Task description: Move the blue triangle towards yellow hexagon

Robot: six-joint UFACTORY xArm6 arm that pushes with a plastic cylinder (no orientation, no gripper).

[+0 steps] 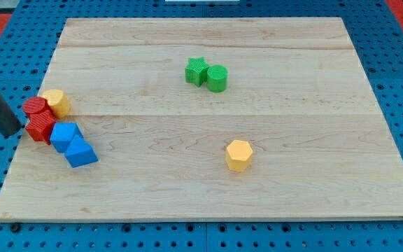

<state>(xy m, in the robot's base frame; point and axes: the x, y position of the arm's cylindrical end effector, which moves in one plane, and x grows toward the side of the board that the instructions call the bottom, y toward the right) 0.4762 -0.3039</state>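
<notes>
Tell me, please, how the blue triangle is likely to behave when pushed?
The blue triangle looks rigid and flat-based, so it should slide, not roll. It touches the blue block, so that may drag along. An off-centre push would probably spin it. My tip is left of the cluster.

A pale wooden surface (208,189) of joined planks lies before me, evenly lit, resting on a blue pegboard (397,56) dotted with holes on every side.

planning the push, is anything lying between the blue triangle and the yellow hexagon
Nothing: in the camera view, bare board runs from the blue triangle to the yellow hexagon. My tip sits on the triangle's far side, at the view's left, beside the red blocks.
</notes>
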